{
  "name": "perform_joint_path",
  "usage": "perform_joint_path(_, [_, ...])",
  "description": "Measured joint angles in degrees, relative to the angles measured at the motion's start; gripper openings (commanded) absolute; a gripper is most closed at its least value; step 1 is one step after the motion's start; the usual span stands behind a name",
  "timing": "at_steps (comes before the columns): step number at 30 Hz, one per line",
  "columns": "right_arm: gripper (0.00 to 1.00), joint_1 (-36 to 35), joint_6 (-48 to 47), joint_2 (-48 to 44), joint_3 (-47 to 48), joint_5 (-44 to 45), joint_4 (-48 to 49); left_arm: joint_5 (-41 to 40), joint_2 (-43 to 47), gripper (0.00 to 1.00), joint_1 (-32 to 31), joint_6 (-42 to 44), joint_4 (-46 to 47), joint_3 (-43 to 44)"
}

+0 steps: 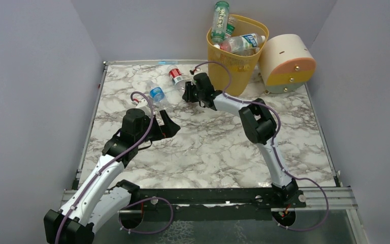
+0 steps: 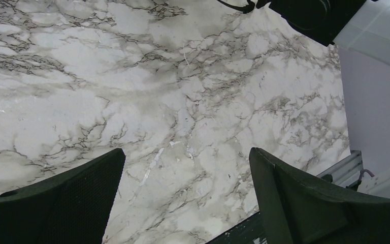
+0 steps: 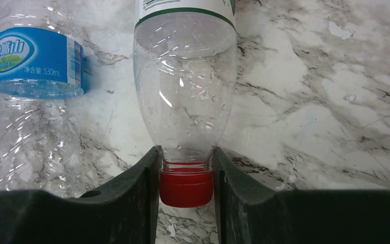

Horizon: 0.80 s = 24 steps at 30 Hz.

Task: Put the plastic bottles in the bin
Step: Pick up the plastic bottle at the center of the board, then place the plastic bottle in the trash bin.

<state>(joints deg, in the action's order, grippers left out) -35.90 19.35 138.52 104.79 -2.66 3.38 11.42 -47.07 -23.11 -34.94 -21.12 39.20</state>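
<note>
Fingers of the right gripper (image 3: 185,165) pinch a clear bottle (image 3: 185,91) at the neck, by its red cap (image 3: 186,189). It lies on the marble table (image 3: 310,101) beside a blue-labelled bottle (image 3: 33,66) (also lying flat). Spread wide, the left gripper (image 2: 187,157) hangs over the marble. Other bottles (image 1: 241,43) fill the yellow bin (image 1: 244,65) at the far edge.

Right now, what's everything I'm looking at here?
red-capped bottle: one, clear, lying on table
blue-labelled bottle: one, clear, lying beside it
binned bottles: several, clear and green, poking out of bin
bin: one, yellow, table's far edge
cylinder: one, cream and peach, right of bin
table: one, grey-veined white marble
left gripper: one, black, open above bare table
right gripper: one, black, shut on red-capped bottle's neck
</note>
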Motion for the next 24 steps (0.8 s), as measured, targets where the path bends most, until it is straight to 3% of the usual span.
perform_joint_path(10, [0.30,0.0,-0.4,-13.3,-13.2,-2.0,1.2,-0.9,1.5,0.99,0.0,0.2,-3.3,2.1])
perform_joint_path(24, [0.29,0.0,-1.6,-49.0,-25.0,-6.1,3.1,-1.9,3.0,0.99,0.0,1.1,-5.9,8.0])
